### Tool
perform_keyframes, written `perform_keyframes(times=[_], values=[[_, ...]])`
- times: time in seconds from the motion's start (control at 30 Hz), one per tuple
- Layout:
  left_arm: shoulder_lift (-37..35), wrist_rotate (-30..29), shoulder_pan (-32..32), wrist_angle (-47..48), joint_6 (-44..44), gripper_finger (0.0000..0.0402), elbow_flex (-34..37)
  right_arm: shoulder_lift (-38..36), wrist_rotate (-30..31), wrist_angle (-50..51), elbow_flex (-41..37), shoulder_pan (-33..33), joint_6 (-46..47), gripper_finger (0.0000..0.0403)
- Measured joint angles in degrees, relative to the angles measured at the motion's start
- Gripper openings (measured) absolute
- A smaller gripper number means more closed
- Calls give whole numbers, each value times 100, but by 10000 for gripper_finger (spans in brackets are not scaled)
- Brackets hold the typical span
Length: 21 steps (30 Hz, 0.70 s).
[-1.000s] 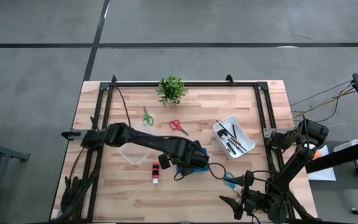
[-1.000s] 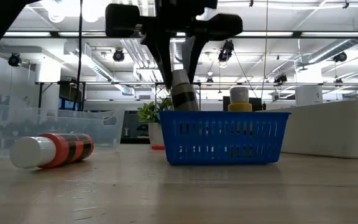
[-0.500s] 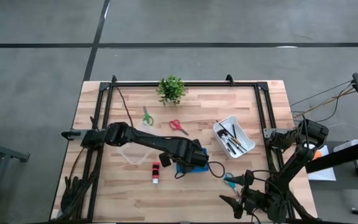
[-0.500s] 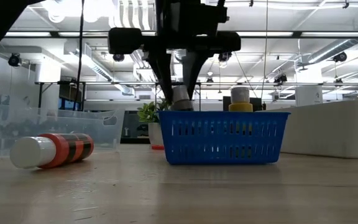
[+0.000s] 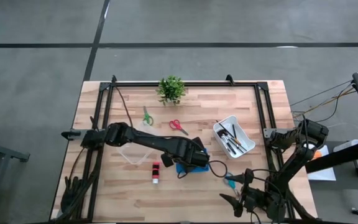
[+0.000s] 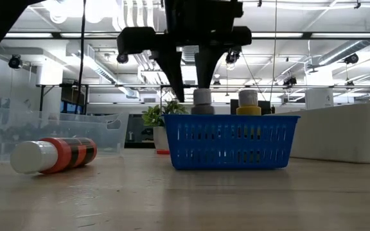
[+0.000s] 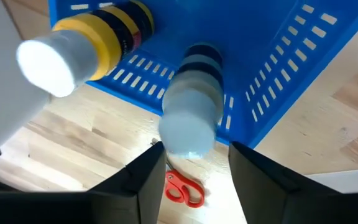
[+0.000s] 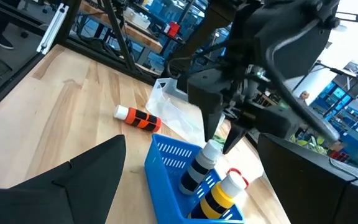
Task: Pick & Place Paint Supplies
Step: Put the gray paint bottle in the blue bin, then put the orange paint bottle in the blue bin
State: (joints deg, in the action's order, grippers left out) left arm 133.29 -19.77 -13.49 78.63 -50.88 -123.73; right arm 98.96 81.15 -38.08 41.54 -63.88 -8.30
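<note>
The blue basket [image 5: 194,163] is lying largely hidden under the left gripper [image 5: 194,157] from above; the right gripper [image 5: 234,203] is just above the picture's bottom edge.

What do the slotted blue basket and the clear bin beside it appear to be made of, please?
The slotted blue basket looks like moulded plastic with a slightly glossy finish: its walls show even rows of thin vertical slots and a smooth rim. The clear bin also seems to be plastic, thin and see-through, since the room shows through its walls; glass looks unlikely, though that cannot be ruled out.
</note>
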Motion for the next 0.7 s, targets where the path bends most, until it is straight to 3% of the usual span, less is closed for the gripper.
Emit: perform_keyframes(times=[0.3, 0.43, 0.57, 0.7], values=[[-95, -529, -149, 449, 355, 144, -581, 0, 0, -22, -9, 0, 25, 361], [-346, -633, -264, 879, 1011, 143, -816, 0, -3, -30, -9, 0, 25, 361], [-691, -145, -415, 1053, 2571, 143, -819, 0, 0, -37, -9, 0, 44, 361], [-958, 993, -515, 1039, 5209, 143, -737, 2, -5, -68, 20, 0, 84, 361]])
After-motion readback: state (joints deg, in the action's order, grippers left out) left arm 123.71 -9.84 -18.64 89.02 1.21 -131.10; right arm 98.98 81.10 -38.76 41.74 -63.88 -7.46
